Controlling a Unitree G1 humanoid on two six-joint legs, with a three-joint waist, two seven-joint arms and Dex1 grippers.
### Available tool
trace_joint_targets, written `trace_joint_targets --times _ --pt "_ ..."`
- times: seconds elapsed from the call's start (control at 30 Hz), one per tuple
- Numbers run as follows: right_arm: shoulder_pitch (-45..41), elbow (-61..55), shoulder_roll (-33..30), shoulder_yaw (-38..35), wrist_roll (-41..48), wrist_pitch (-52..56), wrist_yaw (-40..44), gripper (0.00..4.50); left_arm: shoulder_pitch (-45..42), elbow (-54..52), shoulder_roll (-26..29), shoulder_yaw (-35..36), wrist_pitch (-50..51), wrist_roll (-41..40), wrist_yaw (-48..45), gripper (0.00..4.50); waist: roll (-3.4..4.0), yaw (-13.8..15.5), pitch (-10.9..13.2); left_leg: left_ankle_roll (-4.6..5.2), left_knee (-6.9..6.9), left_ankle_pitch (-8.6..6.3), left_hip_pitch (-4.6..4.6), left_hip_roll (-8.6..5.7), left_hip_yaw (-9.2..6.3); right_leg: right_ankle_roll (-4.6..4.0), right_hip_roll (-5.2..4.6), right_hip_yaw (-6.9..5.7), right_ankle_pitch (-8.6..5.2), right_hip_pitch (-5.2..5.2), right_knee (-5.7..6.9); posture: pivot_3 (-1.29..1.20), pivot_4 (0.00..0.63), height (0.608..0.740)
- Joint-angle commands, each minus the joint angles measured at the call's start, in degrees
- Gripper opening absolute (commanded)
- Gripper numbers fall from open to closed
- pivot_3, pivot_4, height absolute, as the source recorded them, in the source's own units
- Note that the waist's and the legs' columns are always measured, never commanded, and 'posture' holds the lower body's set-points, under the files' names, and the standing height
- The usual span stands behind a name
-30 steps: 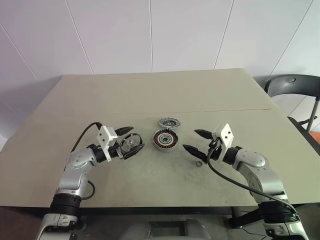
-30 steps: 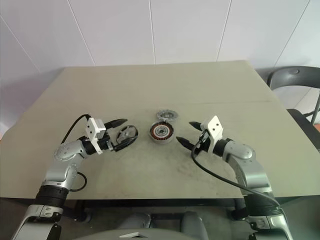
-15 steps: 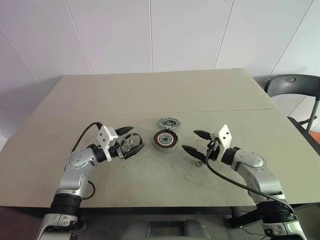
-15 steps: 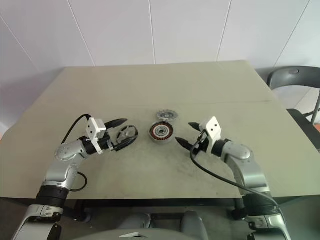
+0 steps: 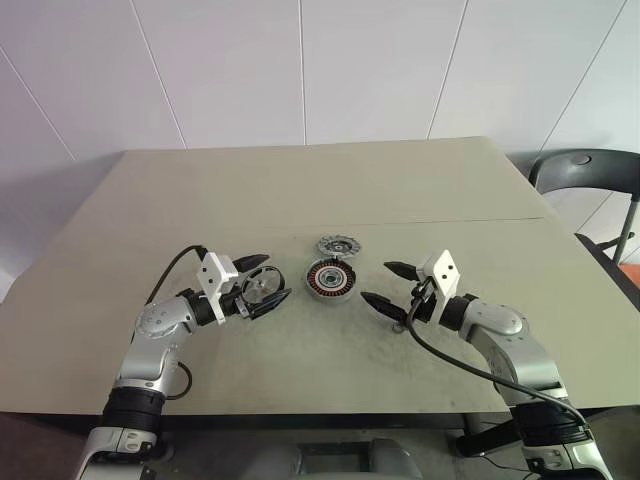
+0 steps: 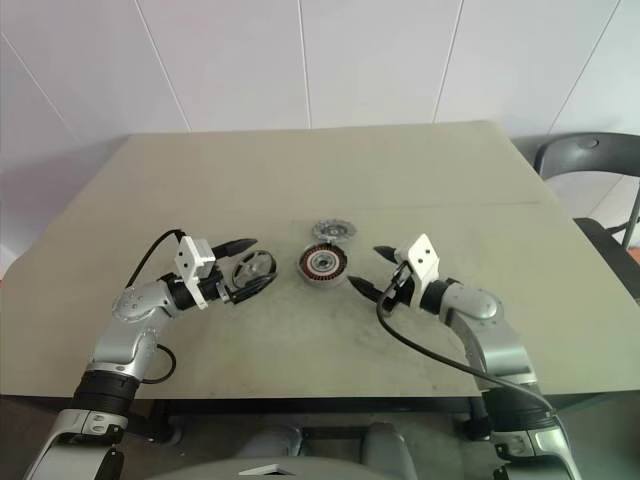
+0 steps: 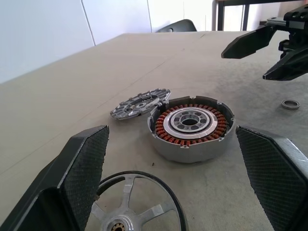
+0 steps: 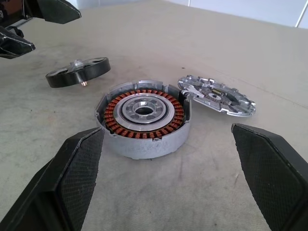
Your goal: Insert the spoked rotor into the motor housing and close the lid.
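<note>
Rotor point(image 5: 262, 290) | between left gripper point(image 5: 264, 278) open jaws | untouched

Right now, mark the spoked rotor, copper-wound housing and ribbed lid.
dark-rimmed silver-spoked rotor point(image 7: 129, 192), left wrist view, a spoke
grey copper-wound round housing point(image 7: 190, 122), left wrist view, silver centre
grey ribbed metal lid point(image 8: 217, 95), right wrist view, top face

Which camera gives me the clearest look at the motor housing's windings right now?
The right wrist view: the motor housing sits large and central, copper windings and silver centre fully exposed. The left wrist view shows it nearly as well, slightly farther off. In both eye views it is small, between the two grippers, windings barely resolved.
</note>
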Motion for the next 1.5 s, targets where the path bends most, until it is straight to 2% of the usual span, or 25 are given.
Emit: trace_joint_targets --times 0.03,0.47,0.77,1.17,1.27,1.5 --pt "-0.3 -1.7 -0.8 -0.9 0.5 -0.5 0.8 4.49 -0.6 -1.2 0.2 0.4 0.0 -0.2 0.2 4.5 0.0 0.0 0.0 0.0 0.0 0.0 0.0 0.0 0.0 0.0 0.0 0.0 0.0 0.0 0.0 0.0 0.0 0.74" --pt "6.0 -4.3 -8.1 -0.8 1.2 2.7 6.5 4.49 -2.0 -0.2 0.1 -0.3 0.1 0.0 -0.3 4.5 -0.01 0.0 0.0 0.0 0.02 0.0 0.0 0.0 0.0 0.0 -0.01 0.0 0.0 0.02 -0.01 0.0 0.0 0.74" --pt "8.1 -3.4 -9.2 1.8 -3.6 0.6 5.9 4.49 -3.0 -0.2 0.0 -0.7 0.6 0.0 -0.6 4.5 -0.03 0.0 0.0 0.0 0.07 0.0 0.0 0.02 0.03 0.03 0.0 0.01 0.02 0.05 -0.01 0.0 0.0 0.74" --pt "8.8 0.5 -8.1 1.9 -3.2 0.3 7.1 4.49 -2.4 -1.5 0.4 -0.3 1.1 0.1 -0.1 4.5 -0.21 0.0 -0.1 0.0 0.09 0.0 0.04 0.02 0.03 0.04 0.01 0.01 0.03 0.08 0.0 0.0 0.0 0.74" --pt "9.2 2.3 -8.4 1.7 -3.3 -0.6 7.5 3.95 -2.3 -1.6 0.5 -0.2 1.1 0.1 0.2 4.5 -0.39 0.1 -0.2 0.0 0.09 0.0 0.13 0.02 0.03 0.03 0.01 0.01 0.03 0.19 -0.01 0.0 0.0 0.74" --pt "9.6 3.3 -9.1 0.7 -3.6 -1.9 7.7 1.74 -2.6 -1.4 0.5 -0.4 1.0 0.1 0.4 4.5 -0.5 0.2 -0.3 0.0 0.08 0.0 0.17 0.02 0.02 0.03 0.01 0.01 0.03 0.23 -0.01 0.0 0.0 0.74"
